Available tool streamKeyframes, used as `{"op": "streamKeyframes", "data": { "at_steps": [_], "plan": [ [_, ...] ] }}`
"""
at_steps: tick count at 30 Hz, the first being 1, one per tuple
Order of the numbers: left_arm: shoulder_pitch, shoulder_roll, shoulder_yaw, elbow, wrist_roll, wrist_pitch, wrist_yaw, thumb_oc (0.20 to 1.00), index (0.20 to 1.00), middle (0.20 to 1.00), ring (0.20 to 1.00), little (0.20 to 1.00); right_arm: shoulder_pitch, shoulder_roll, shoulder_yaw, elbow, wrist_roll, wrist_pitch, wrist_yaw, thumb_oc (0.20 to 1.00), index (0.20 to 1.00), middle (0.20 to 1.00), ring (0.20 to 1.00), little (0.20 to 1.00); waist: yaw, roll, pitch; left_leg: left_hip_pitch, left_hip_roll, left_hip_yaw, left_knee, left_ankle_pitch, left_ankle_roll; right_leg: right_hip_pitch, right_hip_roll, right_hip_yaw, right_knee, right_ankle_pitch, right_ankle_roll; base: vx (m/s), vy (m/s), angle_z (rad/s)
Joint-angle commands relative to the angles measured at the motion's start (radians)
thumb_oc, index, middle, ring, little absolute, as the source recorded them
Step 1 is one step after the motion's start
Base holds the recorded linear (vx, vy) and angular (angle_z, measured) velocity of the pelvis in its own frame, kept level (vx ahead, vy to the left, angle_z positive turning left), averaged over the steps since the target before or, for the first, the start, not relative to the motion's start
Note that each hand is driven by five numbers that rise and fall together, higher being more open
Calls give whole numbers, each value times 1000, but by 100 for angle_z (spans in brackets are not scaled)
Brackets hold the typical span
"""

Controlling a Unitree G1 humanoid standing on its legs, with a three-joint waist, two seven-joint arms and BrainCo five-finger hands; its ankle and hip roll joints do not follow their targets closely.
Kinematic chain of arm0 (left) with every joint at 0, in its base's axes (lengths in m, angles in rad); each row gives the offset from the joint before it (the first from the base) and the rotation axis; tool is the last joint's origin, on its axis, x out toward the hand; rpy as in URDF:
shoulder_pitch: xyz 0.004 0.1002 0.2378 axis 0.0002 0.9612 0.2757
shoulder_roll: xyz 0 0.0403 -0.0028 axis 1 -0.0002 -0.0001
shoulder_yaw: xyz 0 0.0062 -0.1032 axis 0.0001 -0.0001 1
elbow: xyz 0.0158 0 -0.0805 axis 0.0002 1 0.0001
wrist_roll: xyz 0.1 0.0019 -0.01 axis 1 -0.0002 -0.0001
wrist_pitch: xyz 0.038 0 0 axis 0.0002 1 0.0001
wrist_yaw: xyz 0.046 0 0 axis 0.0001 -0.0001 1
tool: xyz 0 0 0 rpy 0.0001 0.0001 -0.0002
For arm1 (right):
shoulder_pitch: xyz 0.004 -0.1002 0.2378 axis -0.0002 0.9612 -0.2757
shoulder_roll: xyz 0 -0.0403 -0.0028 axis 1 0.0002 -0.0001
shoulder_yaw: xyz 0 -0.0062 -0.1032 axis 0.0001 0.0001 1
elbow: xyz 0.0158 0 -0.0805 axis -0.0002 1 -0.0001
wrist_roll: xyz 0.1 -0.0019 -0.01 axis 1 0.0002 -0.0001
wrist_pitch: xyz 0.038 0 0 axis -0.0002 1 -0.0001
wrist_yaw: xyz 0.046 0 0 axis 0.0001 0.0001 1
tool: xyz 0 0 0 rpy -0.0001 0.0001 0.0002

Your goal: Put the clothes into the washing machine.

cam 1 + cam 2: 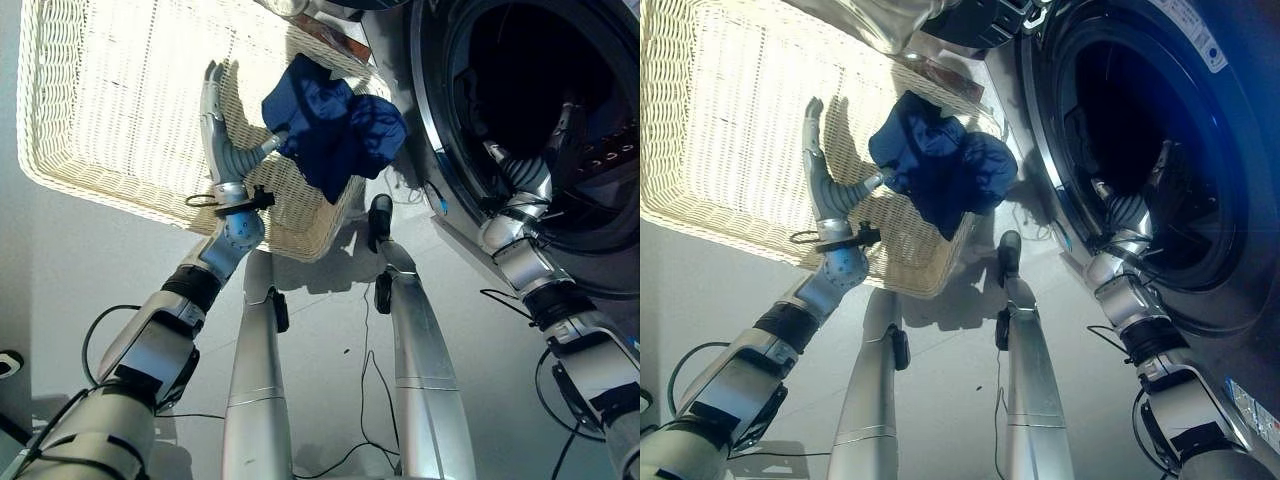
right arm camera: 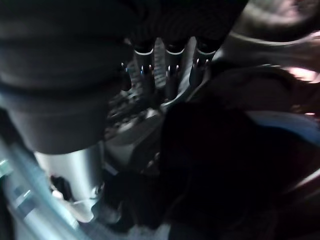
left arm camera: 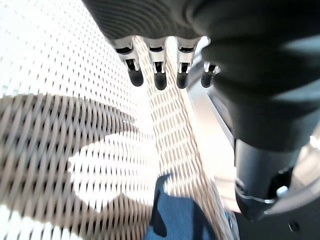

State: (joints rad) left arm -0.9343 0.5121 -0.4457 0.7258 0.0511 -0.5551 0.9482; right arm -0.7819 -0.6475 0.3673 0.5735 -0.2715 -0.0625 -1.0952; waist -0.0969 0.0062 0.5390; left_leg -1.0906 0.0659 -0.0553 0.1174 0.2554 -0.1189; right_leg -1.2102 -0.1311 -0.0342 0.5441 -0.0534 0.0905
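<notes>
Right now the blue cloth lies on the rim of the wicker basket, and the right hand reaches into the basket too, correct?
Not quite. The blue cloth does lie on the wicker basket rim, but the right hand reaches into the washing machine drum, as the left eye view shows.

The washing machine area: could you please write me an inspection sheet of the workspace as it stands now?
Surface: pale floor, lit by sun in patches.
Job's things: blue garment draped over the right rim of the white wicker basket; washing machine door open, drum dark, with dark contents in the right wrist view that I cannot identify.
Clutter: nothing seen.
Hands: left hand inside the basket, fingers straight, thumb against the garment's edge; right hand reaching into the drum, fingers extended.
Cables: left out, being the robot's own.
Surroundings: silver and black objects beyond the basket's far rim.
</notes>
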Motion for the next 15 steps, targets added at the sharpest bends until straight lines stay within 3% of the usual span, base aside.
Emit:
{"op": "streamKeyframes", "data": {
  "at_steps": [1,8,11,12,15],
  "plan": [
    [-25,-4,56,-3,-49,-56,-21,1000,1000,1000,1000,1000,11,-50,19,-95,-90,-38,3,1000,1000,1000,1000,1000,24,-18,-19,37,-82,76,140,-183,42,103,90,-53,-225,160,55,-12,1,3],
    [-6,1,98,-13,-87,-56,-30,1000,1000,1000,1000,1000,8,-59,37,-201,-180,-107,63,1000,1000,1000,1000,1000,28,-12,-19,38,-84,73,140,-177,40,105,87,-54,-223,151,51,0,0,0],
    [13,-5,121,-28,-109,-54,-26,1000,1000,1000,1000,1000,22,-55,46,-258,-214,-164,121,1000,1000,1000,1000,1000,30,-9,-19,39,-85,70,138,-174,41,108,86,-55,-220,146,49,0,0,0],
    [31,-8,139,-39,-117,-52,-21,1000,1000,1000,1000,1000,30,-51,57,-309,-243,-210,187,1000,1000,1000,1000,1000,32,-8,-19,40,-86,70,141,-172,41,109,86,-57,-218,144,46,-12,5,3],
    [48,-13,159,-51,-112,-30,-13,1000,1000,1000,1000,1000,30,-51,83,-389,-247,-252,270,1000,1000,1000,1000,1000,37,-8,-19,43,-85,67,142,-167,38,115,84,-60,-214,138,42,0,0,0]
  ]
}}
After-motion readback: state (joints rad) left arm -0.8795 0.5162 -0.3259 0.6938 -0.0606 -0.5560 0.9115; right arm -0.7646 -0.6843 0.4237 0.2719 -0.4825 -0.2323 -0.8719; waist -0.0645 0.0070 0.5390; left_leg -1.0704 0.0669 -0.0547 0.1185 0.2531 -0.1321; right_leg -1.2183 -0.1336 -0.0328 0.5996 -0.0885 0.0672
